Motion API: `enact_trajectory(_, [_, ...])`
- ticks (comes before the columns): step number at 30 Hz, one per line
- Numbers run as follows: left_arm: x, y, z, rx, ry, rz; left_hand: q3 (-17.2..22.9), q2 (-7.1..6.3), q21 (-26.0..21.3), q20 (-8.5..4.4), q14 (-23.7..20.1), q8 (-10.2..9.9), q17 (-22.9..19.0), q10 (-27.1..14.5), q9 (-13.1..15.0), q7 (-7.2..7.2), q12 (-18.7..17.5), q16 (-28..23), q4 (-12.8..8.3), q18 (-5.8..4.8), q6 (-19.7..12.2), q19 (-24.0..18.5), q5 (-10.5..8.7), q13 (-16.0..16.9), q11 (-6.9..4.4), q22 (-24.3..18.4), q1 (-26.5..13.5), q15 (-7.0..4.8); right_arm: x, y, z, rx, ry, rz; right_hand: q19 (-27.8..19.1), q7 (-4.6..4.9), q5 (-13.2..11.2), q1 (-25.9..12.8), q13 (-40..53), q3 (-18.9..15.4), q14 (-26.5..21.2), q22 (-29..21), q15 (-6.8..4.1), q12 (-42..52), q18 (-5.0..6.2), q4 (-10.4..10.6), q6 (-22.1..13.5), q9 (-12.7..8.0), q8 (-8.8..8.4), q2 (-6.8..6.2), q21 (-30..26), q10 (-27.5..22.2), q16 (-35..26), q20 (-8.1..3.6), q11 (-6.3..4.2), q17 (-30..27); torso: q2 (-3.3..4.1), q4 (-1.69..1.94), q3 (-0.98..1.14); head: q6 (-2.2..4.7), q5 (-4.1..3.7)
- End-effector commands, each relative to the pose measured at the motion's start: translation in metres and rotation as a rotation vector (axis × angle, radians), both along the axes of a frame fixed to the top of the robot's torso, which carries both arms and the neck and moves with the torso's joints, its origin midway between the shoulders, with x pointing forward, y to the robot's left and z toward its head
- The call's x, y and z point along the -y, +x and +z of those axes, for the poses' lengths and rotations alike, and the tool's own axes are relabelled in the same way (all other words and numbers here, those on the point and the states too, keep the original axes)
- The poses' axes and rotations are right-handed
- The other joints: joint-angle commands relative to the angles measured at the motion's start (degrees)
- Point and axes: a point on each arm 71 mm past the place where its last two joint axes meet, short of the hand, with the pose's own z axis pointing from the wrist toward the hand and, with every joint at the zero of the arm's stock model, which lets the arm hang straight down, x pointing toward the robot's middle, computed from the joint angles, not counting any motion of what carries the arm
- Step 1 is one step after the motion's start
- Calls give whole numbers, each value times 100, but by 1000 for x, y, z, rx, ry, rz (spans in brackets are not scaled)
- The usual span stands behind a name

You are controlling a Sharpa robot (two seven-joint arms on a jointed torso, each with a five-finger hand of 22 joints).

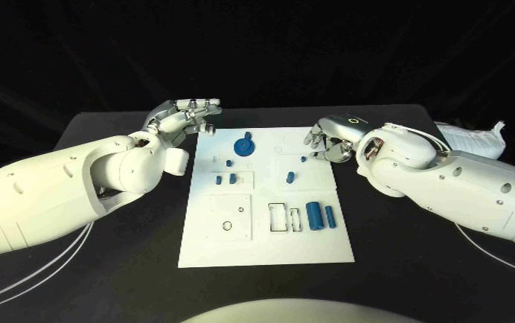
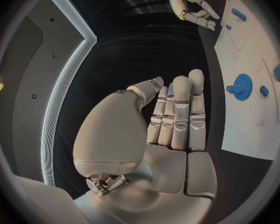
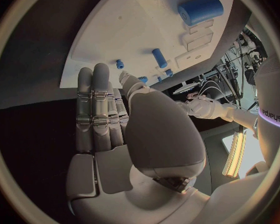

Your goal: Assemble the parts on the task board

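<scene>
Left hand (image 1: 184, 117), right hand (image 1: 330, 138): empty.

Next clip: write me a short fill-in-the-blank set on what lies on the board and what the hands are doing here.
1. The blue gear lies near the board's ____ edge.
2. The task board is coloured ____.
3. The left hand holds ____.
4. The large blue cylinder lies nearer the robot's ____ hand.

Missing words: far; white; nothing; right
</scene>
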Motion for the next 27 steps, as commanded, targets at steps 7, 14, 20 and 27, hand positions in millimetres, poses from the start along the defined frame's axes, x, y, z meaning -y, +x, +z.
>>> enact_trajectory(7, [10,-5,2,-14,-79,-34,-57,13,-48,22,-60,23,-11,-51,-5,-2,25,25,0,57,-48,-16,35,8,3,-16,-65,0,-11,1,-11,-43,-191,28,627,-61,16,-131,-238,212,265,1367,-24,-11,-165,10,77,3,-18,-47,1291,107,1293,-56,-47,917,4,4,-2,-45,-15])
enact_trajectory(14, [11,-6,3,-15,-81,-39,-77,13,-61,25,-68,22,-17,-67,-5,7,33,28,-3,57,-59,-15,39,7,9,-28,-68,3,-18,0,-17,-73,-216,52,864,-76,-7,-221,-239,251,291,2063,-26,-15,-272,20,98,5,-18,-95,1913,135,2300,-57,-50,1720,14,-12,9,-75,34])
enact_trajectory(20, [12,-6,3,-16,-82,-44,-99,15,-77,29,-76,20,-23,-87,-5,15,45,31,-12,57,-76,-13,49,7,15,-42,-65,8,-25,0,-18,-60,-199,67,1063,-71,-29,-186,-238,366,330,2573,-40,-12,-356,-18,146,11,-8,-35,2360,175,2932,-58,-56,2248,3,-5,5,-91,39])
enact_trajectory(27, [12,-7,3,-20,-82,-48,-120,16,-95,34,-86,15,-31,-117,-7,31,55,37,-26,57,-100,-9,60,4,26,-58,-56,14,-30,2,-19,-54,-190,72,1208,-55,-63,-176,-240,532,324,3011,-37,-19,-423,-65,193,15,-9,18,2748,218,3425,-60,-59,2631,2,-7,4,-97,46])
